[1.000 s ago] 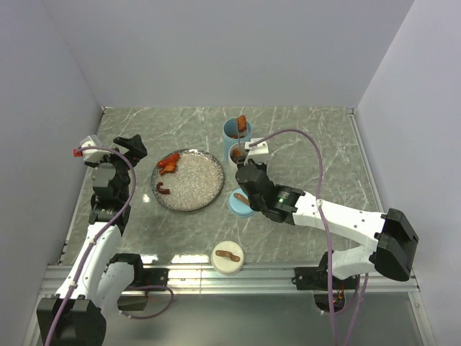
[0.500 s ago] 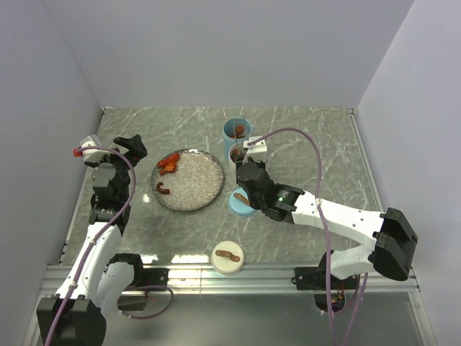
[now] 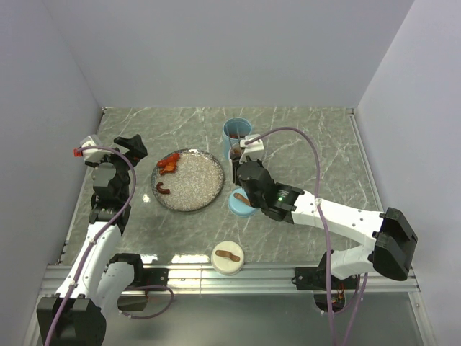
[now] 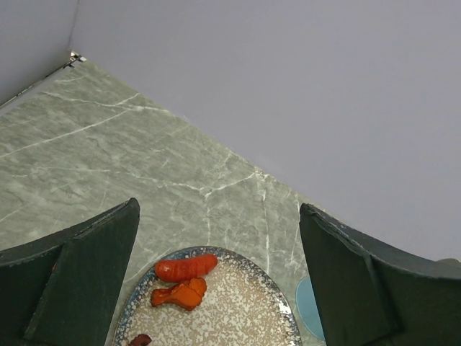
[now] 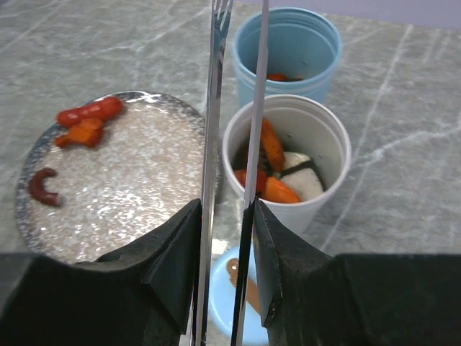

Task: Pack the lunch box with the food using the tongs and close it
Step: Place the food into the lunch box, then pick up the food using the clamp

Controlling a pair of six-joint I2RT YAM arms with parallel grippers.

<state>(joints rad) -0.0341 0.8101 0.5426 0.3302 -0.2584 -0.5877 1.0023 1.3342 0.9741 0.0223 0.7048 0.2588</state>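
Here the tongs (image 5: 211,130) jut forward, clamped in the right hand (image 5: 225,213).

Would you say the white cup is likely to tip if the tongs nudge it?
Probably light: the white cup looks thin-walled and only part-filled with food. It stands upright under the tongs, so a sideways nudge might slide or tip it.
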